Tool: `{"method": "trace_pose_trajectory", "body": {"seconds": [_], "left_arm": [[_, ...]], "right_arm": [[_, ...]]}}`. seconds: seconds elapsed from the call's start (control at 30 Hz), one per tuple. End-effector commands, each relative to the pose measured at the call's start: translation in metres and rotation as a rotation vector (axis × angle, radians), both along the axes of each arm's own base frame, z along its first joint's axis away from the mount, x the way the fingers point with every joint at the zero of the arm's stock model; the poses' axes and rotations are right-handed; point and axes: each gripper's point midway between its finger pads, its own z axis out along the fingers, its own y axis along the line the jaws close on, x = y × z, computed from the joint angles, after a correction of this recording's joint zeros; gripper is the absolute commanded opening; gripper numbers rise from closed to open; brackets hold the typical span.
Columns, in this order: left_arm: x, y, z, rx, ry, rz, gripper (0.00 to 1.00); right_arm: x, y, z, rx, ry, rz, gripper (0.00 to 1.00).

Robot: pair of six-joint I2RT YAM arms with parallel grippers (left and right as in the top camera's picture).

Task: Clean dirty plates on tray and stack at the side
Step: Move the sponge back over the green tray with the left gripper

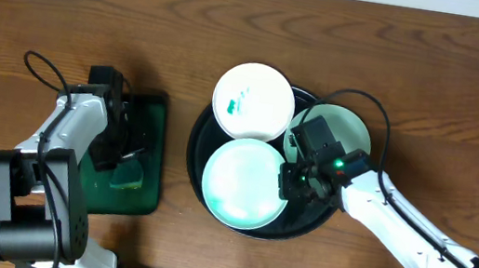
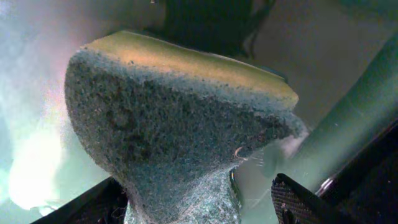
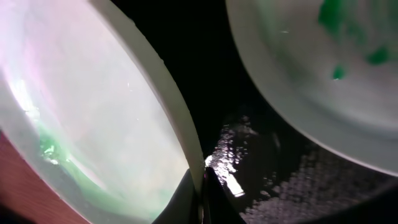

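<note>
The round black tray [image 1: 198, 152] holds three white plates. The back plate [image 1: 253, 101] has teal smears. The front plate [image 1: 245, 184] looks faintly green. The right plate [image 1: 353, 131] is partly hidden under my right arm. My right gripper [image 1: 294, 179] is shut on the front plate's right rim; in the right wrist view the fingers [image 3: 202, 183] pinch that rim [image 3: 177, 118]. A second plate with green smears [image 3: 311, 68] shows beyond, across bare tray [image 3: 249, 124]. My left gripper [image 1: 120, 150] is part open around a blue-green sponge [image 2: 180, 118], its fingers [image 2: 193, 208] at the sponge's pinched base.
A dark green rectangular tray [image 1: 153, 113] lies at the left, under my left gripper and the sponge [image 1: 130, 175]. Brown wooden table [image 1: 435, 77] surrounds both trays. The arm bases stand at the front edge.
</note>
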Motion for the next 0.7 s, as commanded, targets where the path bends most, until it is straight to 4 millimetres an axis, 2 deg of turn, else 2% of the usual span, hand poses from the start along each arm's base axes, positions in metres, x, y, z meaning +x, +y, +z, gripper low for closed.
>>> {"method": "trace_pose_trajectory", "body": {"seconds": [0.0, 0.3, 0.67], "left_arm": [[-0.002, -0.003, -0.002, -0.021, 0.010, 0.004, 0.74], [-0.003, -0.003, -0.002, -0.021, 0.014, 0.004, 0.75], [-0.003, -0.003, -0.002, -0.021, 0.014, 0.004, 0.74]], "right_arm": [[0.023, 0.000, 0.027, -0.038, -0.117, 0.053, 0.01], [0.055, -0.011, 0.071, -0.146, -0.257, 0.057, 0.01], [0.070, -0.032, 0.092, -0.295, -0.343, 0.103, 0.01]]}}
